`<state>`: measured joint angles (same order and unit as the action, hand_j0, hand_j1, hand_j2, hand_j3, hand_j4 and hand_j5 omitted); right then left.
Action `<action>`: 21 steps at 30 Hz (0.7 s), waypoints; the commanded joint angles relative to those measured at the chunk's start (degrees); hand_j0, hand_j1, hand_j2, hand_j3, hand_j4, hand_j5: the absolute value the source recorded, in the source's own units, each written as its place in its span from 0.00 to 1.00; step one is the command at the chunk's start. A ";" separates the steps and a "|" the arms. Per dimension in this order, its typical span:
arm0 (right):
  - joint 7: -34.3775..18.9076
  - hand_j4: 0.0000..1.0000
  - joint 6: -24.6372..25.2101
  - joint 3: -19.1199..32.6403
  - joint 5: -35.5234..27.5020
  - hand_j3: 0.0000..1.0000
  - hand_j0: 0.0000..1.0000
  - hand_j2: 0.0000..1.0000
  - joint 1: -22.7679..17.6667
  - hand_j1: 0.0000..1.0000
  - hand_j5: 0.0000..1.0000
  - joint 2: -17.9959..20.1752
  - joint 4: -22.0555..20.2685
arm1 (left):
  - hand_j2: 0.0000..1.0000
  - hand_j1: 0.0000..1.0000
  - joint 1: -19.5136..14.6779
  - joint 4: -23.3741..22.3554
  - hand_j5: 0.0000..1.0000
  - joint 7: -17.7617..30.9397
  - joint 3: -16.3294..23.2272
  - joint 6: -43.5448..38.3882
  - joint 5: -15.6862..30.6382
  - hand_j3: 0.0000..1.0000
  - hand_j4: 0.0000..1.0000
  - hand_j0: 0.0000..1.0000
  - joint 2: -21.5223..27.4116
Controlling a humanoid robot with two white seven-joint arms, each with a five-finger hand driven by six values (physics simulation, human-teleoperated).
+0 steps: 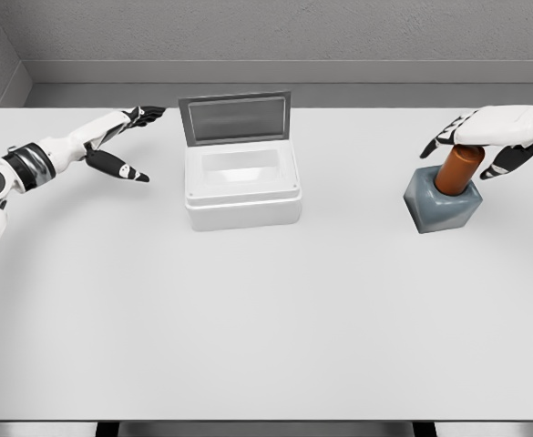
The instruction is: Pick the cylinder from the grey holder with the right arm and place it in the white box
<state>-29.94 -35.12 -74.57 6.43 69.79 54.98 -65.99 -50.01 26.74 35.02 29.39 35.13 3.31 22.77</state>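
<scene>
An orange-brown cylinder [457, 169] stands tilted in the grey holder [442, 206] on the right side of the table. My right hand [477, 142] hovers over the cylinder's top, fingers spread to either side of it and not closed around it. The white box [241, 186] sits at the table's middle back with its grey lid [235, 117] standing upright behind it. My left hand [125, 141] is at the back left, open with straight fingers, to the left of the box and holding nothing.
The white table [266, 319] stretches wide toward the front edge. A grey wall runs behind the table's far edge.
</scene>
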 commanded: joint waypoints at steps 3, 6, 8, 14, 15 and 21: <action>-0.21 0.74 0.12 0.13 -0.27 0.74 0.74 0.74 0.00 0.74 0.74 0.04 -0.01 | 1.00 1.00 0.09 0.06 1.00 -0.02 -0.20 -0.13 0.38 1.00 1.00 1.00 -0.01; -0.12 0.69 0.12 0.04 -0.27 0.69 0.69 0.69 0.00 0.69 0.69 0.04 0.69 | 1.00 1.00 0.26 0.06 1.00 -0.02 -0.21 -0.13 0.47 1.00 1.00 1.00 0.08; -0.12 0.67 0.12 0.12 -0.28 0.67 0.67 0.67 0.00 0.67 0.67 -0.14 1.39 | 1.00 1.00 0.26 0.06 1.00 -0.02 -0.12 -0.13 0.38 1.00 1.00 1.00 0.08; -0.12 0.64 0.12 -0.14 -0.28 0.64 0.64 0.64 0.00 0.64 0.64 -0.31 1.39 | 1.00 1.00 0.26 0.06 1.00 -0.02 -0.12 -0.13 0.38 1.00 1.00 1.00 0.08; -0.12 0.64 0.12 -0.23 -0.27 0.64 0.64 0.64 -0.09 0.64 0.64 -0.31 1.39 | 1.00 1.00 0.26 0.06 1.00 -0.02 -0.12 -0.13 0.38 1.00 1.00 1.00 0.08; -0.12 0.52 0.12 -0.31 -0.36 0.52 0.52 0.52 -0.18 0.52 0.52 -0.31 1.39 | 1.00 1.00 0.26 0.06 1.00 -0.02 -0.03 -0.13 0.38 1.00 1.00 1.00 0.08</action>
<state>-29.98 -34.74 -74.67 5.92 69.61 54.69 -64.57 -49.75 26.75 35.02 29.52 35.12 3.23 22.85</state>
